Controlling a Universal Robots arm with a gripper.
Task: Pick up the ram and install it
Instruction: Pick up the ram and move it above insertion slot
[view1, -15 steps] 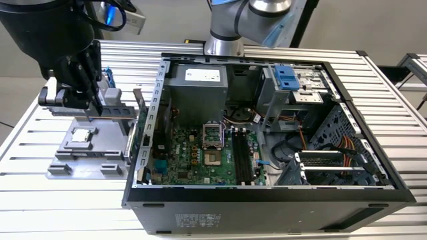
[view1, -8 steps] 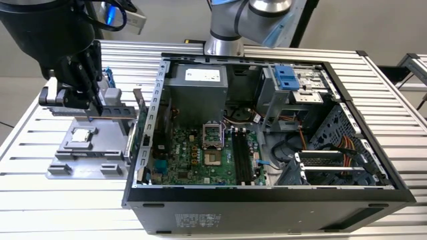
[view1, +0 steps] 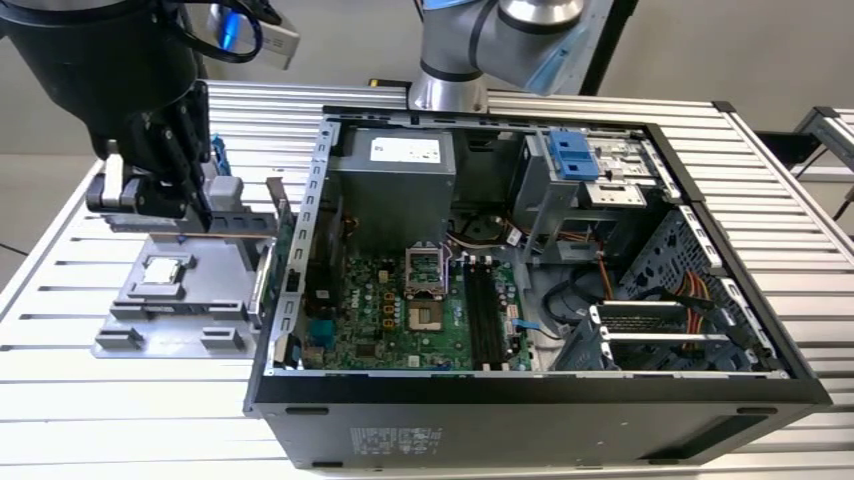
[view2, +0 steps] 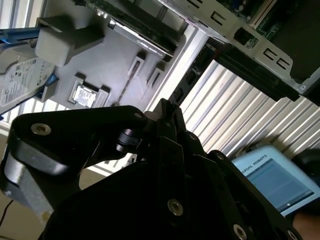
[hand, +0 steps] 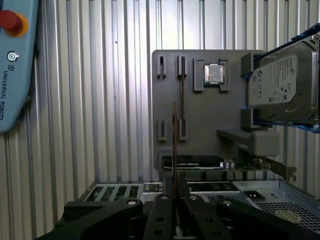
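Over the grey fixture (view1: 167, 300) at the exterior view's left, on the slatted surface (view1: 54, 250), the gripper (view1: 198, 222) hangs with the ram (view1: 240, 237) beneath it. The ram shows as a thin, level strip clear of the fixture and well apart from the open case's long black slots (view1: 483, 310). I judge the pick-up done and the install not begun. The move toward the slots calls for a firm hold, the stick kept level, and its edge lined up squarely with one slot. How far the strip sits above the fixture is hard to read from this angle, and the arm's dark body hides part of the hard drive (view1: 220, 165) behind it. In the second wrist view the gripper's black linkage covers most of the frame. The fixture and its CPU (view2: 84, 95) show past it, but I cannot make out the ram there, nor where the fingertips end. In the first wrist view the ram (hand: 174, 142) stands edge-on as a fine line running out from between the fingers, which are clamped together on it. Beyond it a narrow groove (hand: 181, 90) in the fixture looks vacant. The frame edge cuts off the ram's chips and faces, the clamp point's depth and most of the case.
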